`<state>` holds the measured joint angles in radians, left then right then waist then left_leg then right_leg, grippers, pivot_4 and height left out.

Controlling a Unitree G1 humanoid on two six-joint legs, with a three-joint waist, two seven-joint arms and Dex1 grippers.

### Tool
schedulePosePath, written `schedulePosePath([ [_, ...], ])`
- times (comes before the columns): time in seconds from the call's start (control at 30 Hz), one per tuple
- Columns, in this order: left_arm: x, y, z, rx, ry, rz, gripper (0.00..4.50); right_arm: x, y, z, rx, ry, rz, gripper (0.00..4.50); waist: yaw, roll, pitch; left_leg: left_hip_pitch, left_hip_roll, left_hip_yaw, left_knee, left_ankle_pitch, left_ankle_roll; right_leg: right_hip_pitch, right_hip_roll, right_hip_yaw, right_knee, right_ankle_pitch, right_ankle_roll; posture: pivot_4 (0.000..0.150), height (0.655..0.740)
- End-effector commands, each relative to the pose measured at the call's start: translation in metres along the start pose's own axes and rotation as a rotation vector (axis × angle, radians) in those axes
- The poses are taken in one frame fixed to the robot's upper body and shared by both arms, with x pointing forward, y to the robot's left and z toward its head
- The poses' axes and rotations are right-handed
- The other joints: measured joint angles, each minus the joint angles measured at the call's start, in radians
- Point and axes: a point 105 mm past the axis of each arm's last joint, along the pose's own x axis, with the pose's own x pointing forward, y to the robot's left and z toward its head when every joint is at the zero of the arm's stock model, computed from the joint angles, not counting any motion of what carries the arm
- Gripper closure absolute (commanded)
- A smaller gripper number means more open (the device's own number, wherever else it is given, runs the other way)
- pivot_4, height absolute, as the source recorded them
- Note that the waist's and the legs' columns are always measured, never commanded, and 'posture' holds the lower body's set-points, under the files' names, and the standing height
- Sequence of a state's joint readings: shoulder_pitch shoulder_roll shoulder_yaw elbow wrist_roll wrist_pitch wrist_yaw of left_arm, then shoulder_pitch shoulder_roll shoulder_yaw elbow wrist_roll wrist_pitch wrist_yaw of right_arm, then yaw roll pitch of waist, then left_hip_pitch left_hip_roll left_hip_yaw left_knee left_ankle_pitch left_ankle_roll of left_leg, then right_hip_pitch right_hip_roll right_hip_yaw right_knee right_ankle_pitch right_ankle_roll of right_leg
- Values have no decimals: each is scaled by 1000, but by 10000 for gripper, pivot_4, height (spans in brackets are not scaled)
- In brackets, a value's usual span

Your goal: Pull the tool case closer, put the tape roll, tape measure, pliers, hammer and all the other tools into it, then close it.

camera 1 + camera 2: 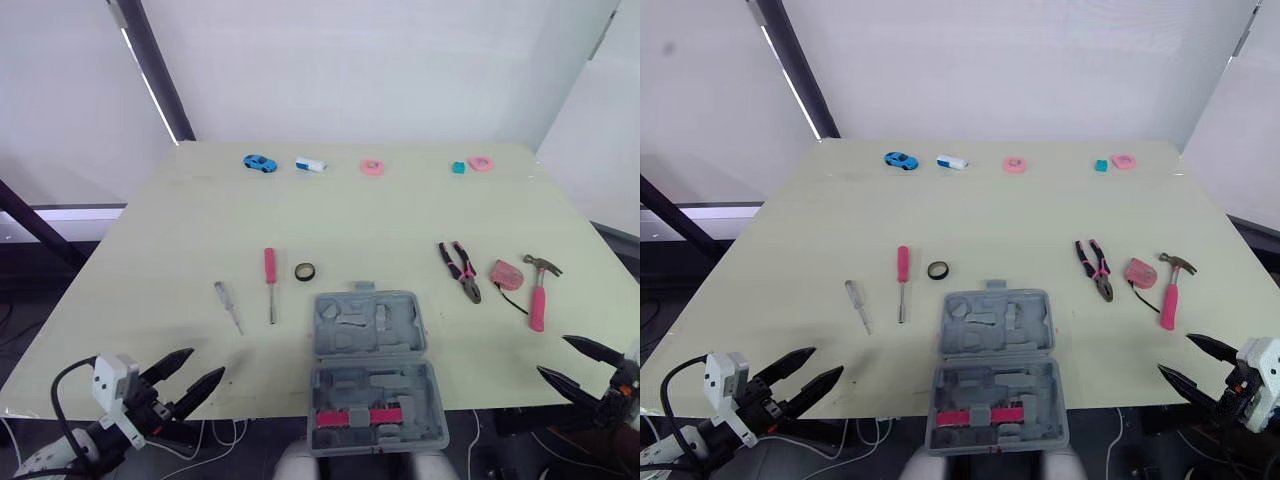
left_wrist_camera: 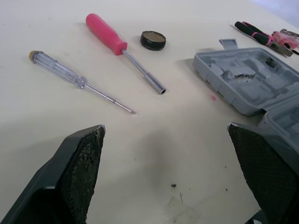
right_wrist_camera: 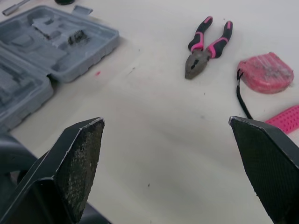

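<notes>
grey tool case [image 1: 375,375] lies open at six o'clock on the table [image 1: 180,230], flat on its back. its nearer half holds a pink strip and seems to reach past the table's near edge; its farther half is bare grey moulding. left gripper [image 1: 205,364] hangs at about eight o'clock from the case, just off the near edge, its two black fingers spread wide with nothing between them. right gripper [image 1: 553,355] hangs at about four o'clock from the case, also spread apart and holding nothing. none of the tools is in the case. tape roll [image 1: 306,271], small and black, lies just beyond the case at eleven o'clock. pink-handled driver [image 1: 270,275] lies at ten o'clock beside the roll, and a clear-handled screwdriver [image 1: 228,305] lies farther out toward nine o'clock. on the other side, pliers [image 1: 460,270] with pink and black grips lie at one o'clock from the case. pink tape measure [image 1: 507,273] lies just beside them at two o'clock, and the hammer [image 1: 540,290] with its pink handle lies next to that. along the far edge, at twelve o'clock, sit a blue toy car [image 1: 259,163], a white and blue piece [image 1: 311,164], a pink round piece [image 1: 372,167], a small teal block [image 1: 458,168] and another pink piece [image 1: 481,163], all well apart from the tools.
</notes>
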<state>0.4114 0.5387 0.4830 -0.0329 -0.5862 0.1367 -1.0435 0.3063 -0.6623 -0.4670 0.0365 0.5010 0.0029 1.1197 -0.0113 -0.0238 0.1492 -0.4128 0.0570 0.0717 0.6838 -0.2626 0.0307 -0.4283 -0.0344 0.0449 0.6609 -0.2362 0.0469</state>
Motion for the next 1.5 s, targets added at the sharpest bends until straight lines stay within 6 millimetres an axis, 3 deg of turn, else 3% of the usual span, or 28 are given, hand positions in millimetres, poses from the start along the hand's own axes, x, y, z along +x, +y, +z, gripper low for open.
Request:
schedulePosePath([
  [0.03, 0, -1, 11, 43, -29, -21, 341, 10, 4, 19, -23, -52, 27, 0, 0, 0, 0, 0, 0, 0, 0, 0, 0, 0, 0, 0, 0, 0, 0, 1500, 7400],
  [0.37, 29, -17, 60, 130, -94, -193, 341, 67, 24, 83, -120, -177, 243, 0, 0, 0, 0, -1, 0, 0, 0, 0, 0, 0, 0, 0, 0, 0, 0, 1500, 7400],
  [0.47, 36, -23, 70, 152, -84, -249, 341, 79, 29, 93, -135, -193, 291, 0, 0, 0, 0, -1, 0, 1, 0, 0, 0, 0, 0, -1, 1, 0, 0, 1500, 7400],
  [0.83, 55, -42, 87, 216, -48, -356, 341, 100, 55, 111, -218, -223, 474, 0, 0, 0, 1, -1, -1, 2, 0, 0, 0, 0, 1, -1, 1, 0, 0, 1500, 7400],
  [0.97, 64, -40, 85, 256, 62, -297, 341, 104, 60, 118, -234, -238, 525, 0, 0, 0, 1, -1, -1, 1, 0, 0, 0, 0, 1, -1, 1, 1, 0, 1500, 7400],
  [1.13, 72, -46, 99, 309, 149, -310, 341, 109, 63, 121, -242, -245, 551, 0, 4, 0, 2, -2, -1, 1, 0, 0, 0, 0, 1, -2, 1, 1, 0, 1500, 7400],
  [1.23, 79, -35, 101, 402, 289, -235, 341, 111, 64, 121, -238, -244, 551, 0, 4, 0, 2, -1, -1, 1, 0, 0, 0, 0, 1, -1, 1, 1, 1, 1500, 7400],
  [1.37, 86, -27, 103, 505, 481, -307, 341, 110, 63, 120, -230, -247, 528, 0, 5, 0, 3, -2, -1, 1, 0, 0, 0, 0, 2, -2, 1, 1, 1, 1500, 7400],
  [1.5, 106, -14, 110, 600, 594, -363, 341, 106, 62, 119, -235, -246, 490, 0, 11, 1, 3, -2, -1, 2, 0, 0, 0, 0, 2, -1, 1, 0, 0, 1500, 7400],
])
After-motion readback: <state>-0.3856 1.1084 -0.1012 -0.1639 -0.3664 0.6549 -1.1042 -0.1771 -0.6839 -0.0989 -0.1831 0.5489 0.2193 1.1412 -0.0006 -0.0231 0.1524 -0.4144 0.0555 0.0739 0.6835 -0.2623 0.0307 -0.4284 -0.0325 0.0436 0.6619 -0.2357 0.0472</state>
